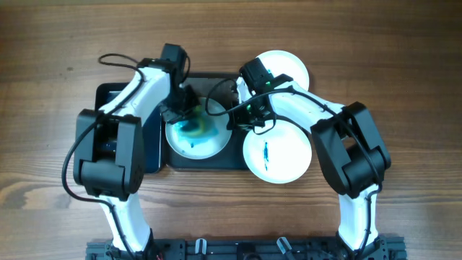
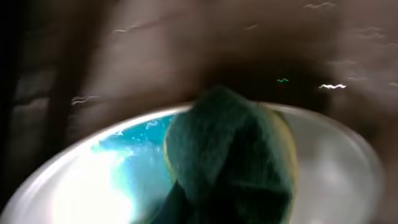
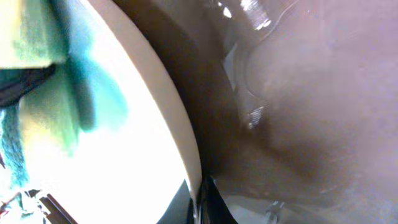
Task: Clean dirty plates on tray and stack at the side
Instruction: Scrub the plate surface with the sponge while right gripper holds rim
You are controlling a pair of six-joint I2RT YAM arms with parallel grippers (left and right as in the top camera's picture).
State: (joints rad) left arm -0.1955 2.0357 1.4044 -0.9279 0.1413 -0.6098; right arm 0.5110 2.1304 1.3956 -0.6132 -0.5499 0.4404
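A white plate (image 1: 206, 144) smeared blue-green lies on the dark tray (image 1: 216, 162). My left gripper (image 1: 185, 114) is shut on a dark green sponge (image 2: 230, 155) that presses on this plate (image 2: 348, 168); its fingers are hidden behind the sponge. My right gripper (image 1: 235, 120) is shut on the plate's right rim (image 3: 198, 199), with the sponge (image 3: 28, 31) seen across the bright plate (image 3: 137, 143). A second plate (image 1: 278, 153) with a blue streak lies on the table right of the tray. A clean white plate (image 1: 289, 66) lies behind it, partly under the right arm.
A glossy black tray (image 1: 151, 155) lies against the left side of the dark tray, mostly under my left arm. Bare wooden table (image 1: 404, 87) surrounds the trays and plates. Both arms reach in over the dark tray from opposite sides.
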